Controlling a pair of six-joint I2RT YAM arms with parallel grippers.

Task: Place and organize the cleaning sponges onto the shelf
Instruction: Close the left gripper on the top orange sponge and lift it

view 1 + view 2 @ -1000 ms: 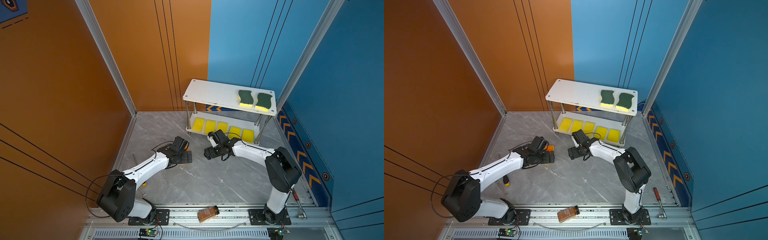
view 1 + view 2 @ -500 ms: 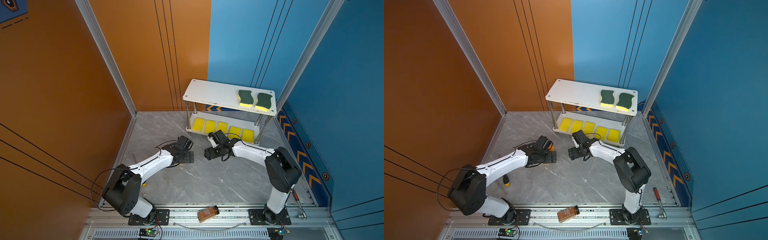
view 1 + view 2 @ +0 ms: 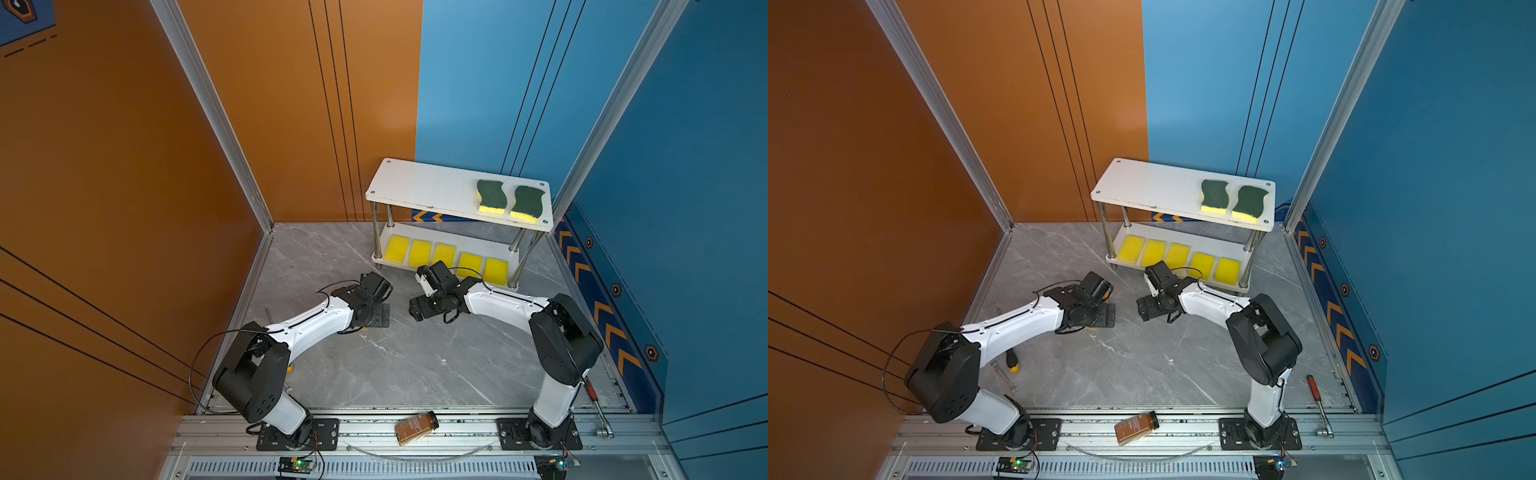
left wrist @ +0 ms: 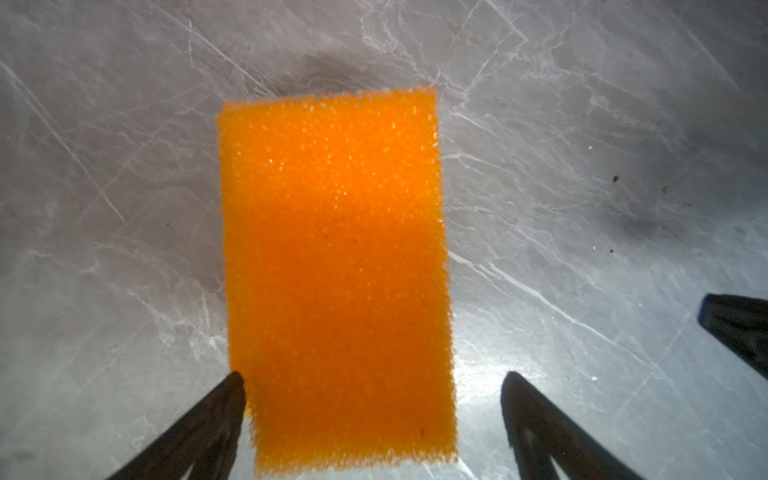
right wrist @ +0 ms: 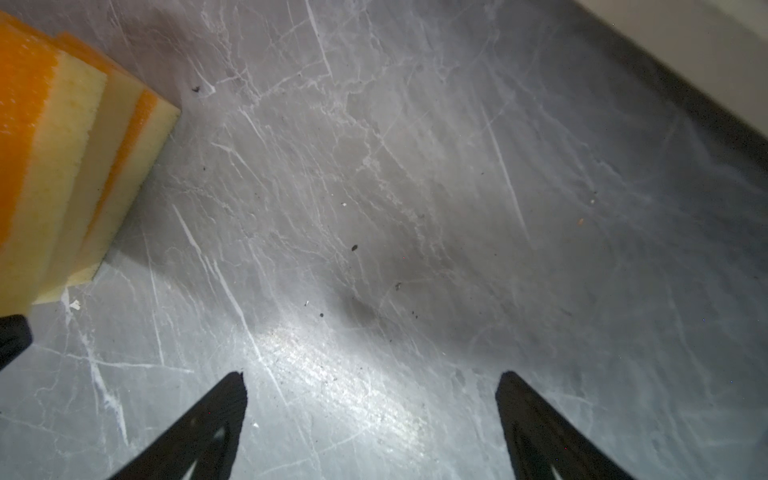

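Observation:
A stack of orange-topped sponges [image 5: 62, 145] with pale yellow bases lies on the grey floor. Its orange top [image 4: 332, 249] fills the middle of the left wrist view. My left gripper [image 4: 374, 382] is open and straddles the near end of the stack: one fingertip [image 4: 235, 388] touches its edge, the other stands apart. In both top views this gripper [image 3: 380, 316] [image 3: 1106, 313] hides the stack. My right gripper [image 5: 370, 382] [image 3: 417, 309] is open over bare floor beside the stack. The white shelf [image 3: 424, 187] [image 3: 1150, 183] holds two green-topped sponges [image 3: 491, 196] [image 3: 528, 202] on top and several yellow sponges [image 3: 444, 254] below.
A brown bottle [image 3: 416, 427] lies on the front rail. A yellow-handled screwdriver [image 3: 1012, 360] and a wrench [image 3: 1003, 376] lie by the left arm's base, and a red-handled ratchet [image 3: 1318, 401] lies at front right. Orange and blue walls enclose the floor. The shelf's lower board [image 5: 706, 50] is near the right gripper.
My left arm has turned its gripper a little over the stack. The right arm has not moved.

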